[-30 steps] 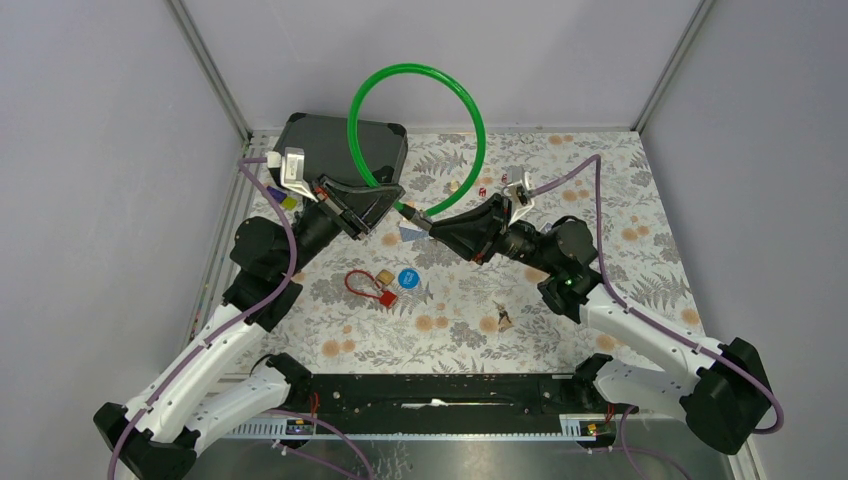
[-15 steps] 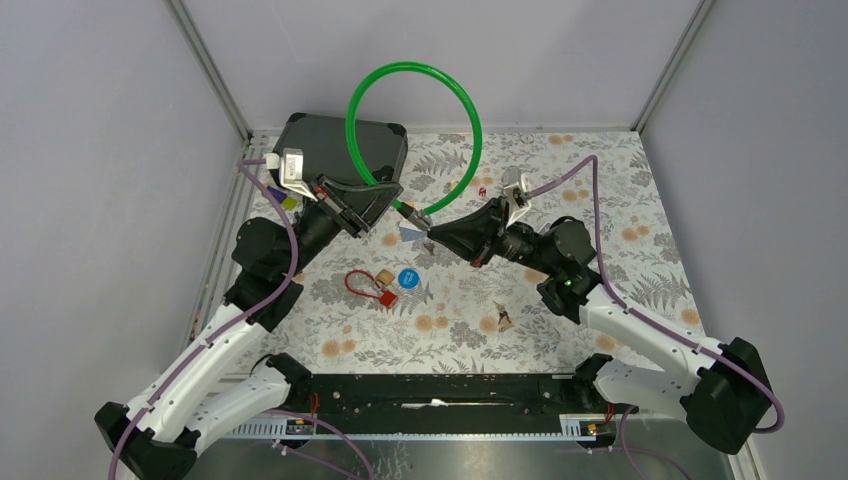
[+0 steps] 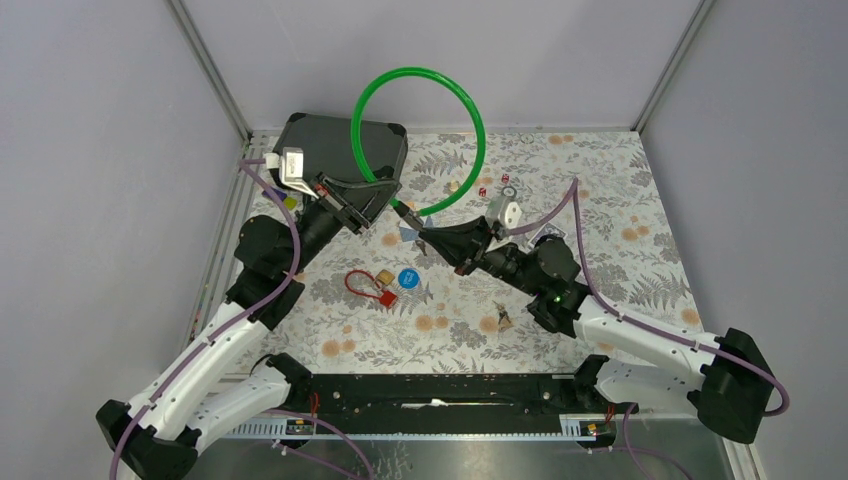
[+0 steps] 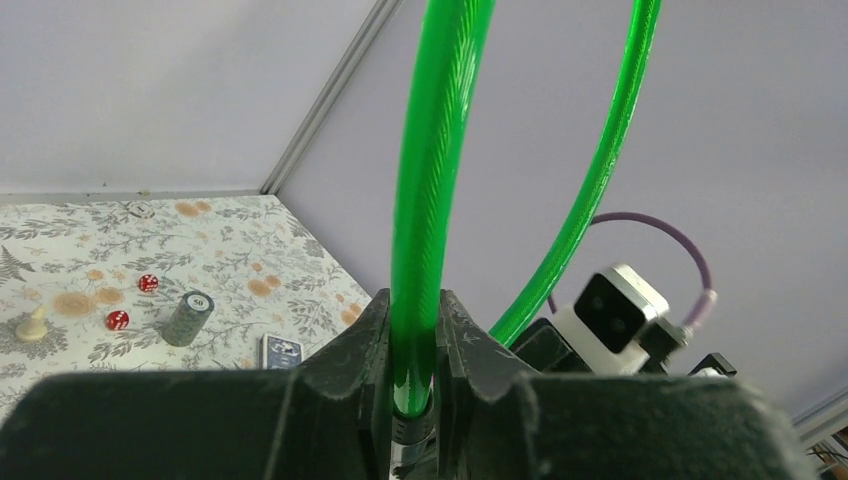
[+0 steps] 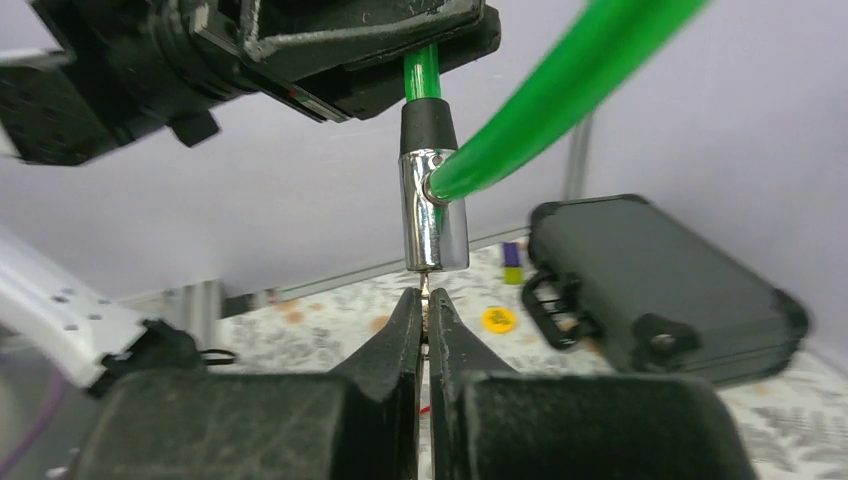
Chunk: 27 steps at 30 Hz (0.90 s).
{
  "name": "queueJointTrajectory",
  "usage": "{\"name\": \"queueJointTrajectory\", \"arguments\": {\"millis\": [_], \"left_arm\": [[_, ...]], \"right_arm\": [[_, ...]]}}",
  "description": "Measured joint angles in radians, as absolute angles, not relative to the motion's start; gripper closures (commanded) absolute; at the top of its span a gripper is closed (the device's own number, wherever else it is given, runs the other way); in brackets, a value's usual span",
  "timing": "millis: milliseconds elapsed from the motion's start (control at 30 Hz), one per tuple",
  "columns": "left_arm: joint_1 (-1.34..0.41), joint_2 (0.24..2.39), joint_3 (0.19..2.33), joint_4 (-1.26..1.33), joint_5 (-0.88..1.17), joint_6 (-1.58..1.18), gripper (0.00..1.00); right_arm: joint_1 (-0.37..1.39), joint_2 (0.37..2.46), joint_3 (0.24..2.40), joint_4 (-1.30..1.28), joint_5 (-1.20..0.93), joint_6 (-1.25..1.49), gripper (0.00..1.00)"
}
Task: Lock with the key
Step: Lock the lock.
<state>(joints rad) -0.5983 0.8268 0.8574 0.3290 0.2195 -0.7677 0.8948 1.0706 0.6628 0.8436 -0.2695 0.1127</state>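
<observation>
**Key seated at the barrel's near end**

The right tool (image 5: 425, 305) sits just short of the lock barrel (image 5: 433, 215), fingers pressed together on a thin key (image 5: 426, 284) whose tip enters the barrel's near end. Key and barrel share one line running from tool to tool, so the turn should go about that axis, by the right arm. Beyond the barrel, the left tool (image 4: 415, 375) pinches the green cable (image 4: 440, 150), holding the lock above the desk (image 3: 620, 200).

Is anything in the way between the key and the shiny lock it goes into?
Nothing visible is. The right end effector pinches the key, whose tip meets the bottom of the silver lock barrel. The left end effector grips the green cable just above the barrel.
</observation>
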Motion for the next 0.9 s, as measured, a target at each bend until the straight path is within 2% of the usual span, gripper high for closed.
{"name": "queueJointTrajectory", "arguments": {"millis": [333, 900], "left_arm": [[-0.595, 0.839, 0.857, 0.328, 0.202, -0.764, 1.00], [-0.601, 0.868, 0.857, 0.334, 0.183, -0.765, 1.00]], "right_arm": [[1.007, 1.083, 0.636, 0.889, -0.019, -0.201, 1.00], [1.119, 1.139, 0.604, 1.003, 0.229, -0.492, 1.00]]}}
